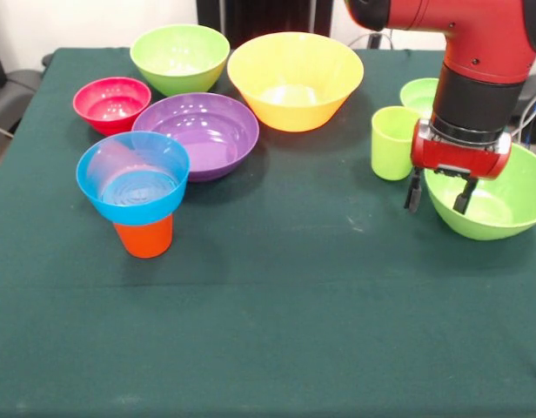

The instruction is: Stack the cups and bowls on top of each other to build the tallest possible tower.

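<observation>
While the pincer (440,192) hangs spread wide over a lime green bowl's (499,212) rim, gripping nothing, our tower (136,193) is two pieces tall.
We see a blue bowl (133,177) on an orange cup (144,237) at the worktop's (277,322) left, beside purple (203,133), magenta (111,103) and yellow (294,80) bowls.
</observation>
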Robot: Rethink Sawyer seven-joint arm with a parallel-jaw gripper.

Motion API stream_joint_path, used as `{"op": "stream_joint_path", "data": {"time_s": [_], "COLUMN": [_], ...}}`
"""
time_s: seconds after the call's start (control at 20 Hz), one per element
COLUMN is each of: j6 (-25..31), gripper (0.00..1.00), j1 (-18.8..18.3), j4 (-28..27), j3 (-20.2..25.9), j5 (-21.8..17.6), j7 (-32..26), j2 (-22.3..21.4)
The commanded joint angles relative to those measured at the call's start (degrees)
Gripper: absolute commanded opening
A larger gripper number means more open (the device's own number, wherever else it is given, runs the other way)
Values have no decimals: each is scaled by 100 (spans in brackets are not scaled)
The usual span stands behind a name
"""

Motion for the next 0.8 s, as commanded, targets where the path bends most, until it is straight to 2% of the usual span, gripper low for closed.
{"op": "stream_joint_path", "data": {"time_s": [0.05,0.8], "j6": [204,175], "gripper": [100,100], "j1": [-88,-219], "j4": [-122,97], "j3": [469,548], "j5": [-195,-277], "j7": [164,12], "j2": [118,27]}}
